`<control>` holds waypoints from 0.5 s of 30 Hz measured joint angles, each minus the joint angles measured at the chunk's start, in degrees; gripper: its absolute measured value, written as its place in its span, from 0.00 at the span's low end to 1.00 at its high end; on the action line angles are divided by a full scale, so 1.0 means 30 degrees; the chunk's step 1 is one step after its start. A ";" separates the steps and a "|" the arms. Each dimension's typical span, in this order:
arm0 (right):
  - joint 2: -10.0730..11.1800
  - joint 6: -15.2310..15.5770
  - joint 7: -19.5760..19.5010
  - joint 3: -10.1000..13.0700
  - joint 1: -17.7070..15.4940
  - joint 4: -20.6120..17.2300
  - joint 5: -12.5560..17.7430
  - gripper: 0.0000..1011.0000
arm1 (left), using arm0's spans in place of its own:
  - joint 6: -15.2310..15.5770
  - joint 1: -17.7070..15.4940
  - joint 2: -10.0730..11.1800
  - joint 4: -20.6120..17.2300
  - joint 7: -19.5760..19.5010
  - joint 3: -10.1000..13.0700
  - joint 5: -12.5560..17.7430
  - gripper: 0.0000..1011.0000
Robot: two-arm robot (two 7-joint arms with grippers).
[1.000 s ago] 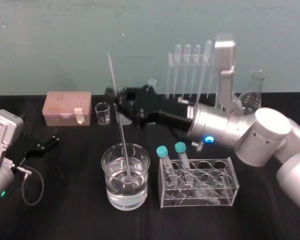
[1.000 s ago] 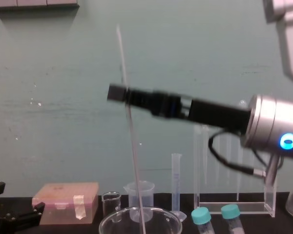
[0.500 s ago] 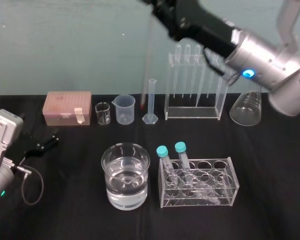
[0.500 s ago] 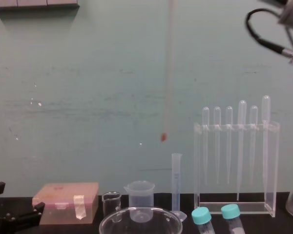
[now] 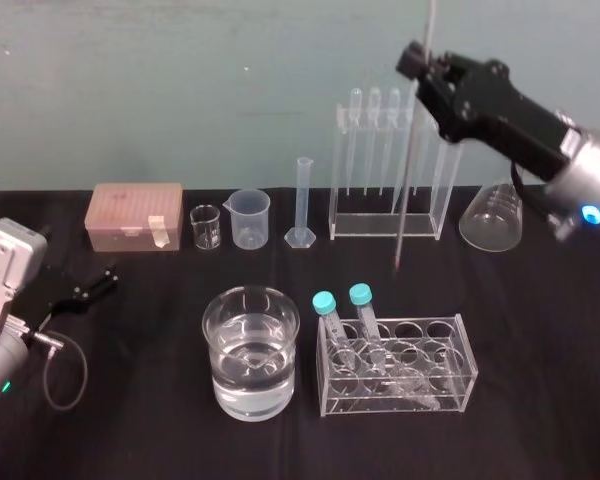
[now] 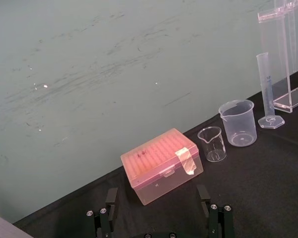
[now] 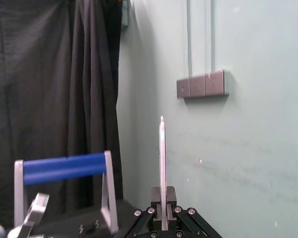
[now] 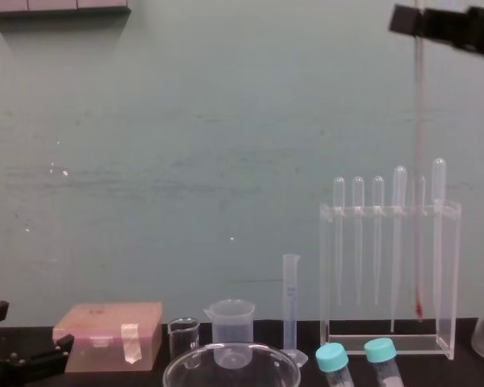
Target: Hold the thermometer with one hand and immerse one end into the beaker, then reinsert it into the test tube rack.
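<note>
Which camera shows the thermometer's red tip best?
The head view: the thermometer hangs from the right tool, its red tip plain against the black table, in front of the pipette rack. The chest view has the tip overlapping the rack. The right wrist view gives its upper end, clamped.

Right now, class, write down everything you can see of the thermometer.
The thermometer is a very long, thin, clear glass rod with a small red tip at its lower end. It hangs nearly upright, tip down, above the black table. The right gripper is shut on its upper part, with some length standing above the grip. In the chest view it overlaps the pipette rack; in the head view its tip seems to hang in front of the rack, not in a hole.
</note>
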 joint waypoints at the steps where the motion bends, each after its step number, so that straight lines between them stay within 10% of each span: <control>1: 0.0141 0.0055 -0.0030 0.0070 -0.0281 -0.0136 0.0032 0.06 | 0.0000 0.0000 0.0000 0.0000 0.0000 0.0001 0.0000 1.00; 15: 0.0570 -0.0422 -0.0232 0.0501 -0.2643 -0.0443 -0.0817 0.06 | 0.0000 0.0001 -0.0001 0.0000 0.0000 0.0001 0.0000 1.00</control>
